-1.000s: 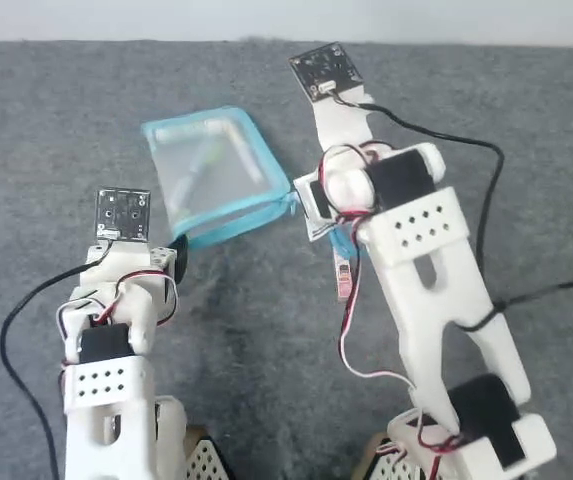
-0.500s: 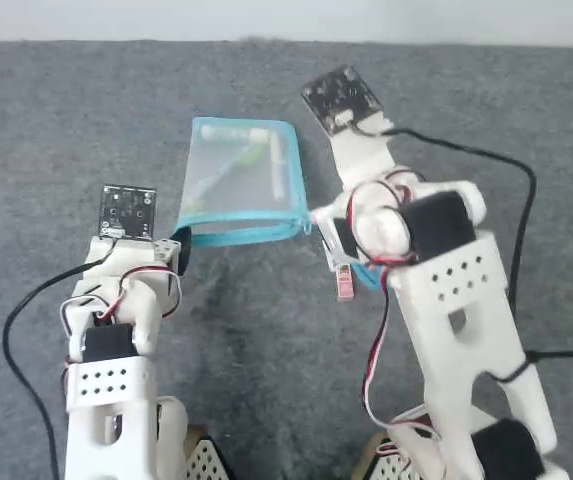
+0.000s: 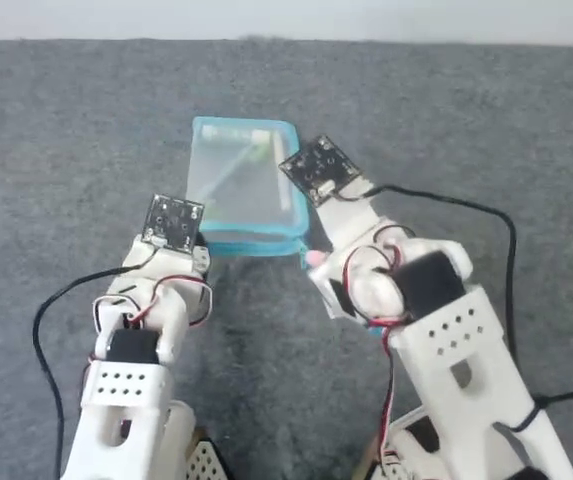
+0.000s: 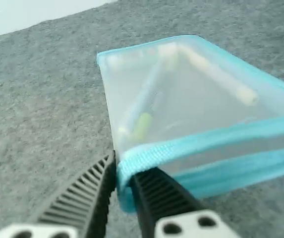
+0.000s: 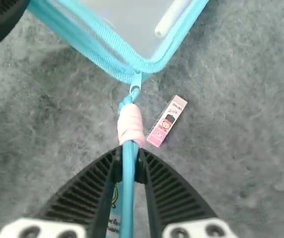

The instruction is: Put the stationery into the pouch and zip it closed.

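Note:
A clear pouch with a turquoise zip border lies on the grey carpet, with pens and a white stick inside it. My left gripper is shut on the pouch's near corner seam. Shut on the turquoise zipper pull cord, my right gripper sits just behind the cord's pink bead. The zip slider sits at the pouch corner nearest that gripper. A small pink eraser lies on the carpet beside the cord, outside the pouch.
The left arm and right arm stand close together at the near side, the right wrist overlapping the pouch's right edge. Black cables trail off the right arm. A pale wall edge lies beyond the carpet.
The pouch swung from tilted to square. The right arm shifted left over its right edge, and the left arm moved right with the corner.

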